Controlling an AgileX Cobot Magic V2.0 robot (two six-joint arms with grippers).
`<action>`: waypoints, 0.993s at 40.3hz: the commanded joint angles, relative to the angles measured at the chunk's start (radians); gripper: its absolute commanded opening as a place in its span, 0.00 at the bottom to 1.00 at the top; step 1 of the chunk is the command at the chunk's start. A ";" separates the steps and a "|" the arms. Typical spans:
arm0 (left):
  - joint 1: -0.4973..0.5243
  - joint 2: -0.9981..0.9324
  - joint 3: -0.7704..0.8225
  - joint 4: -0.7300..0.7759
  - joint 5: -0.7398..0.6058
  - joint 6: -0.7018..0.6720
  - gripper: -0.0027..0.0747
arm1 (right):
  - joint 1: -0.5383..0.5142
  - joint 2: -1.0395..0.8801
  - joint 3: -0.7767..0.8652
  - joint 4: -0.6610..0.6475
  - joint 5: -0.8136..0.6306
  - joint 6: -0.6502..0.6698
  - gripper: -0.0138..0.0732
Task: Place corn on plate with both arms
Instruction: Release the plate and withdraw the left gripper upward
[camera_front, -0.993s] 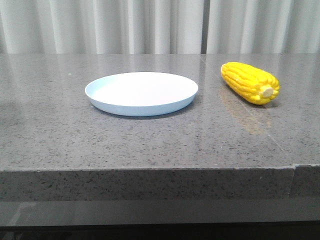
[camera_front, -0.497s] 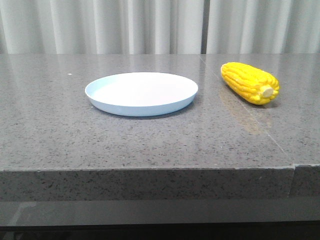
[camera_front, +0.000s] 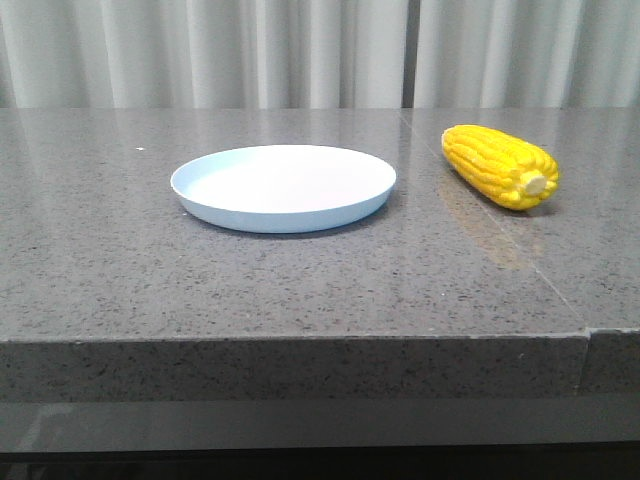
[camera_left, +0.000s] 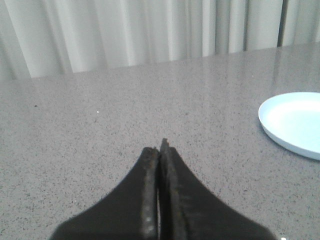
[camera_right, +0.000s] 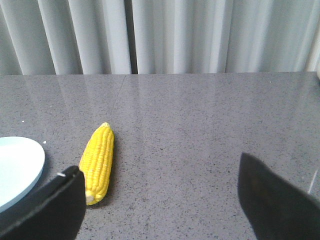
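The yellow corn (camera_front: 500, 165) lies on the grey table to the right of the pale blue plate (camera_front: 283, 186), its pale stub end toward the front. It also shows in the right wrist view (camera_right: 98, 161), beside the plate's edge (camera_right: 17, 167). My right gripper (camera_right: 159, 172) is open and empty, high over the table, with the corn just beyond its left finger (camera_right: 52, 205). My left gripper (camera_left: 159, 148) is shut and empty over bare table, and the plate (camera_left: 295, 122) lies off to its side. Neither gripper shows in the front view.
The grey speckled stone table (camera_front: 300, 280) has a front edge low in the front view and a seam at its right. Pale curtains (camera_front: 300, 50) hang behind the table.
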 joint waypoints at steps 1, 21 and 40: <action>-0.008 0.005 -0.025 -0.004 -0.071 0.001 0.01 | -0.006 0.013 -0.035 -0.002 -0.074 -0.004 0.90; -0.008 0.005 -0.025 -0.004 -0.071 0.001 0.01 | -0.006 0.052 -0.056 -0.002 -0.095 -0.004 0.90; -0.008 0.005 -0.025 -0.004 -0.071 0.001 0.01 | 0.042 0.678 -0.443 0.103 0.168 -0.004 0.90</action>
